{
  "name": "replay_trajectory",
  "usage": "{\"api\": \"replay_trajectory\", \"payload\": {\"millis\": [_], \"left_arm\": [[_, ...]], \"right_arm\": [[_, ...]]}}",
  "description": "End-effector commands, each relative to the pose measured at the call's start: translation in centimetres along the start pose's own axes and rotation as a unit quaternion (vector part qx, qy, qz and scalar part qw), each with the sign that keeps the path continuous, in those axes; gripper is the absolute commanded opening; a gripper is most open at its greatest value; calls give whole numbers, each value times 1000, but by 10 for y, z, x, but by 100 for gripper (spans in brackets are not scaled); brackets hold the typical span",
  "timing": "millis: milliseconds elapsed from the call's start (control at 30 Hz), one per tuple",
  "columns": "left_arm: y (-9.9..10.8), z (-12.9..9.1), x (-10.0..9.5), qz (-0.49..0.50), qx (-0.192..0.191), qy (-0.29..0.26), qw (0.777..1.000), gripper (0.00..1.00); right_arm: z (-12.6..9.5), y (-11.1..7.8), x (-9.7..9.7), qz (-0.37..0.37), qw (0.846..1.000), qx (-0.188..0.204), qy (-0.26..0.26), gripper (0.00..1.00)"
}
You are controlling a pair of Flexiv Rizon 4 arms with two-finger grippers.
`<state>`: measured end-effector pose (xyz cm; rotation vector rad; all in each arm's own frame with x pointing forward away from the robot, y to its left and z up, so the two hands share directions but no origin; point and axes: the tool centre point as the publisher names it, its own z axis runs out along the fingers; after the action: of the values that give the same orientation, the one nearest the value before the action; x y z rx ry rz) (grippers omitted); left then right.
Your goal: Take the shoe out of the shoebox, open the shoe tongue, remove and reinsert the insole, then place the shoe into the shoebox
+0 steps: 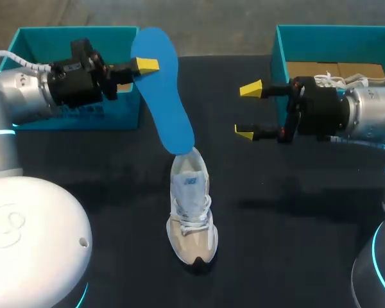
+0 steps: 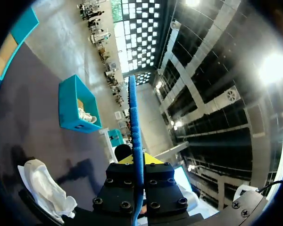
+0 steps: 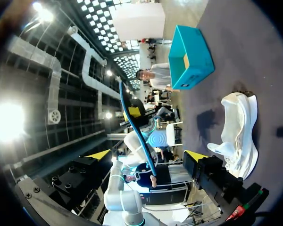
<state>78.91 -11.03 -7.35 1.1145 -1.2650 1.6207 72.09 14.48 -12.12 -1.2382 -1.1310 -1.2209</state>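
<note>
A white and beige shoe [image 1: 191, 212] stands on the black table [image 1: 295, 256], toe toward the front edge. A blue insole [image 1: 159, 83] is held nearly flat high over the table, its near end in the air above the shoe's heel. My left gripper [image 1: 149, 64] is shut on the insole's far part. In the left wrist view the insole [image 2: 134, 117] shows edge-on between the left gripper [image 2: 137, 162] fingers, with the shoe [image 2: 45, 188] below. My right gripper [image 1: 247, 110] stands open and empty to the right of the insole. From the right gripper [image 3: 148, 155], the insole [image 3: 134, 125] is ahead and the shoe [image 3: 238, 127] beside it.
A teal shoebox [image 1: 77, 38] stands at the back left, behind my left arm. A second teal shoebox [image 1: 289, 48] at the back right holds something white [image 1: 346, 80], partly hidden by my right arm. A white dome [image 1: 25, 237] sits at the front left.
</note>
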Motion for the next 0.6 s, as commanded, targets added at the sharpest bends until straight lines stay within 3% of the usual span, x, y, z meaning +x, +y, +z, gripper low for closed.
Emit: {"api": "replay_trajectory", "payload": {"millis": [33, 300, 600], "left_arm": [[-7, -3, -3, -4, 3, 1, 1000, 0], [-19, -4, -16, -62, 6, -8, 998, 0], [-19, -4, -16, -62, 6, -8, 998, 0]], "right_arm": [[1, 0, 0, 0, 1000, -1, -1, 100], [1, 0, 0, 0, 1000, -1, -1, 100], [1, 0, 0, 0, 1000, -1, -1, 100]]}}
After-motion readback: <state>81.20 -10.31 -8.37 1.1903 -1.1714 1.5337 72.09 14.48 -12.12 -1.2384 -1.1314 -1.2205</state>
